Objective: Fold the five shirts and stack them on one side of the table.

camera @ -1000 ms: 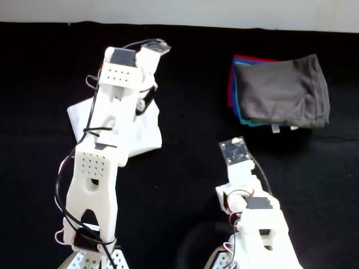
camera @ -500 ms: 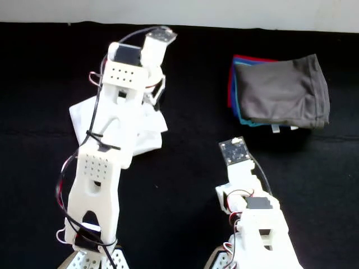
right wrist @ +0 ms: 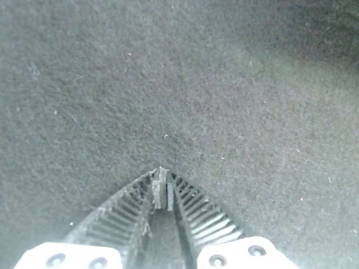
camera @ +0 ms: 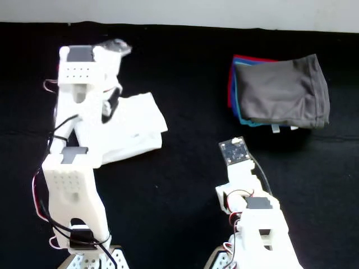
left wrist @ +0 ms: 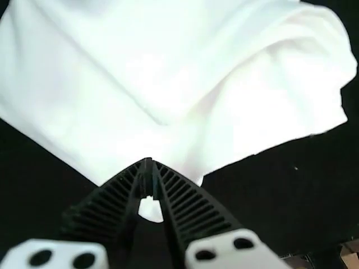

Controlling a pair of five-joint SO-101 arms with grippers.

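Left gripper (left wrist: 147,163) is holding its ribbed fingers together on nothing above an edge of the white shirt (camera: 134,126), with a bit of the cloth below showing between them. The shirt is lying rumpled and partly folded on the black table (camera: 185,185), under and beside the left arm. Right gripper (right wrist: 161,184) is resting closed on nothing on bare tabletop. The stack of folded shirts (camera: 280,92), grey on top with red and blue edges peeking beneath, is resting at the far right, well apart from the white one
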